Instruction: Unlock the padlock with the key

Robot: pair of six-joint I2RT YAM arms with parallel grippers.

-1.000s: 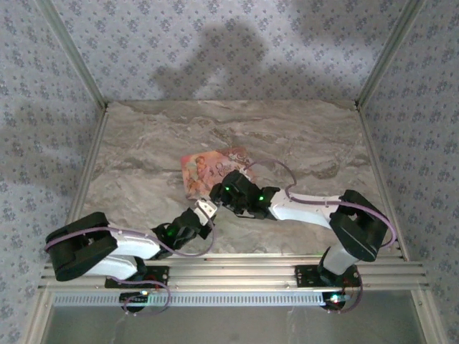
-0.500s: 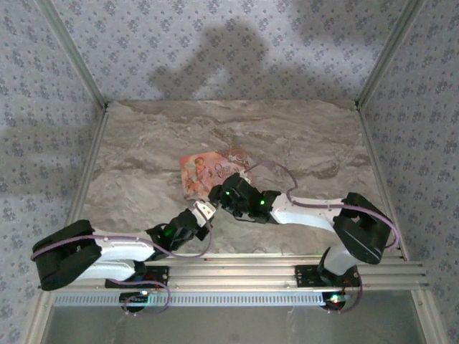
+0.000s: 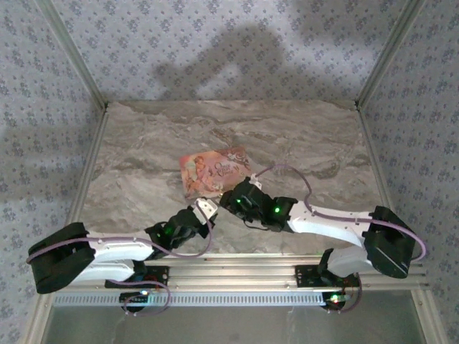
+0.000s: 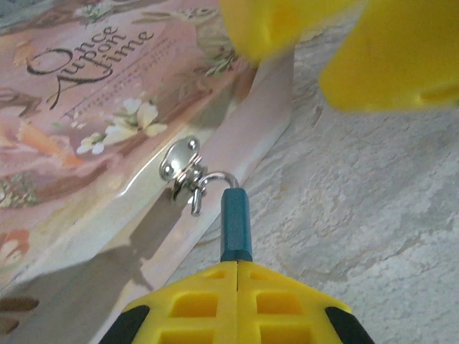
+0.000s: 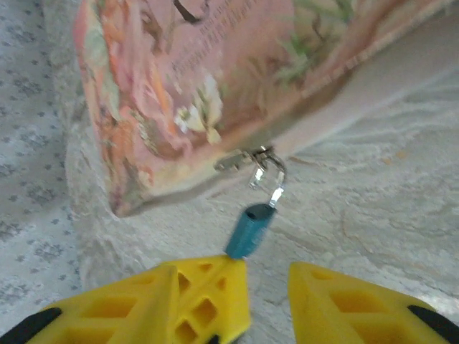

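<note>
Strain is threatening the hasp (image 4: 183,161): you are pinching the padlock (image 4: 235,223) in the closed left gripper (image 4: 237,264), right gripper (image 3: 228,198) hanging parted and apparently empty, and any tug risks dragging the box (image 4: 72,107).

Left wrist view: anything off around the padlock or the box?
Nothing broken or spilled. The padlock isn't hanging loose: the left gripper pinches its body between its fingers, holding it out from the hasp with the shackle hooked through. The box lies skewed to the edges of the table.

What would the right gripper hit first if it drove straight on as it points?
Probably the padlock, close ahead, hooked into the clasp of the pink box just behind; depth is hard to judge.
</note>
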